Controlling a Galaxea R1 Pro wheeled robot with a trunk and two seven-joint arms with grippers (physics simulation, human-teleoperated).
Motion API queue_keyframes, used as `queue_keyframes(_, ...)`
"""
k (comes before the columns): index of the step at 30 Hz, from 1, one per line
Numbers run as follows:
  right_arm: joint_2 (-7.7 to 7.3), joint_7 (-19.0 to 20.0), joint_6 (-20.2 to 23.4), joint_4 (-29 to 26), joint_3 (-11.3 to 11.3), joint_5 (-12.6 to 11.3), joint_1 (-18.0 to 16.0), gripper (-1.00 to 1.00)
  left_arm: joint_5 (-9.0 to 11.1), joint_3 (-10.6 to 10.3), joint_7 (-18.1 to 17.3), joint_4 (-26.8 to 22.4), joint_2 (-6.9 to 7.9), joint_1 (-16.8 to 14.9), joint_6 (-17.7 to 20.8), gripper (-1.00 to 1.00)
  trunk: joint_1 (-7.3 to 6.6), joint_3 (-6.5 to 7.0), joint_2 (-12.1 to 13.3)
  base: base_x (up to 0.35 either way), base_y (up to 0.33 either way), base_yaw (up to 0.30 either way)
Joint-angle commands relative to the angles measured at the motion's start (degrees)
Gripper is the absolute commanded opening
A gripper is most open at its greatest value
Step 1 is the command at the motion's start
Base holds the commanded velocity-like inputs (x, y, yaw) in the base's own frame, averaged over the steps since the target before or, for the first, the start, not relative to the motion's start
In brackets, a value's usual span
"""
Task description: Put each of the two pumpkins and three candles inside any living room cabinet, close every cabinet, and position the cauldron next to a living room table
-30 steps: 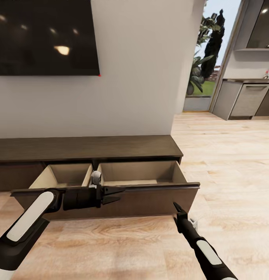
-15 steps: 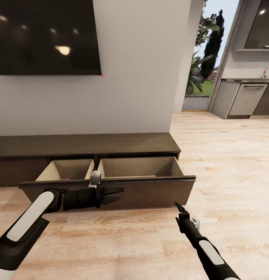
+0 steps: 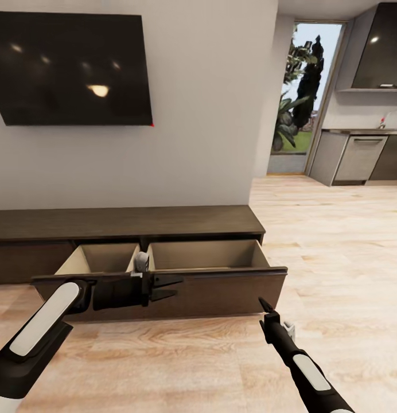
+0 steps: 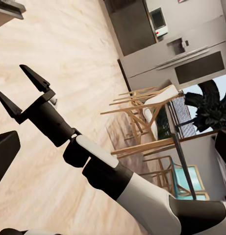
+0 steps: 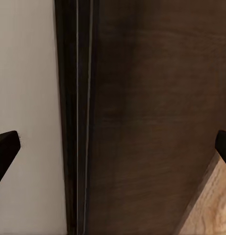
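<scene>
Cabinet (image 3: 129, 221) under the TV (image 3: 72, 69), drawer (image 3: 164, 284) open and seemingly empty, view pulled back since earlier, so loading is pending; left gripper (image 3: 170, 287) and right gripper (image 4: 22, 83) jaws apart, empty.

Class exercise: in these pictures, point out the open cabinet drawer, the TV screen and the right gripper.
open cabinet drawer (image 3: 221, 289): head view, on its dark front panel.
TV screen (image 3: 72, 69): head view, middle of the black panel.
right gripper (image 4: 25, 86): left wrist view, midway between its two spread fingertips.
</scene>
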Motion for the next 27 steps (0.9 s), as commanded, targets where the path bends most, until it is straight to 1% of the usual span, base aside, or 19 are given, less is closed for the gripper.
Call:
queue_keyframes(1,0.07,0.2,0.5,0.0,-0.2,-0.5,0.0,1.0,0.1,-0.1,0.1,0.0,0.04,0.0,0.1,1.0,-0.04,0.18,0.0,0.0,0.0,0.0)
queue_keyframes(11,0.32,0.2,-1.1,0.0,-0.3,-0.6,0.0,1.0,0.1,-0.1,0.2,0.0,0.0,0.0,0.1,1.0,-0.29,2.39,0.1,0.0,0.0,0.0)
queue_keyframes(27,0.42,0.3,-1.5,-0.1,-0.2,-0.6,0.0,1.0,0.1,-0.1,0.2,0.0,0.0,0.0,0.1,1.0,-0.71,5.94,0.3,0.0,0.0,0.0)
